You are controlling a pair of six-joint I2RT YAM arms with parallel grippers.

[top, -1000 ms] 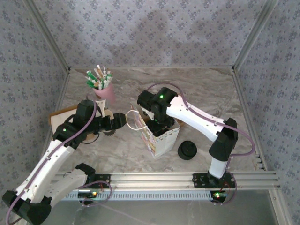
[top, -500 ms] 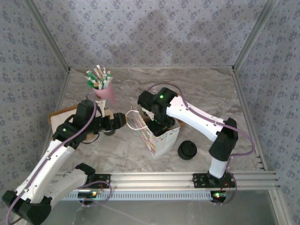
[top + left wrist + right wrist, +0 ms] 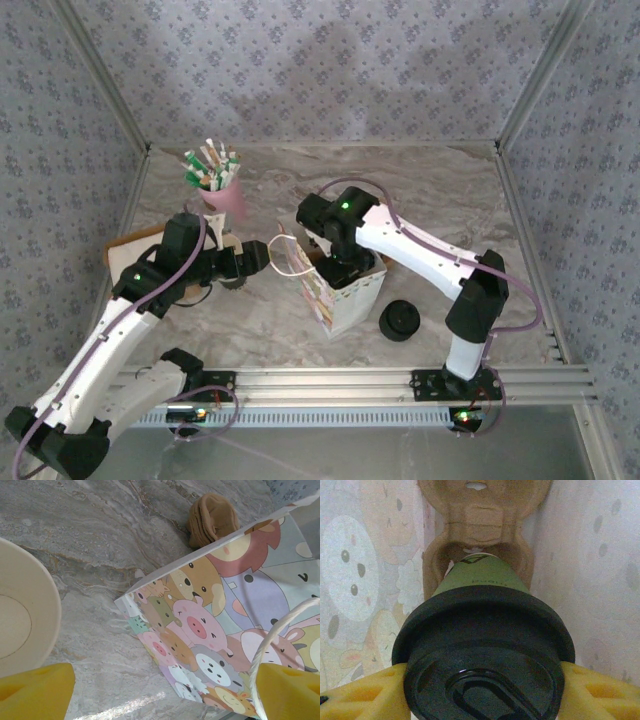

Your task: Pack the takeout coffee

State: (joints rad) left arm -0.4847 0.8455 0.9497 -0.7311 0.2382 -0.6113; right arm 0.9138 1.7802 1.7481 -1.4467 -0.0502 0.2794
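Note:
The takeout coffee is a dark green paper cup with a black lid. My right gripper is shut on it at the lid rim, a yellow fingertip on each side. The cup hangs inside the cartoon-animal paper bag, its bottom end at an opening of the brown cardboard carrier. From above, my right gripper reaches down into the bag's mouth. My left gripper stands open just left of the bag, close to its white cord handle, holding nothing.
An open cup with a cream inside sits under my left wrist. A stack of black lids lies right of the bag. A pink cup of packets stands at the back left, and a flat cardboard piece lies by the left wall.

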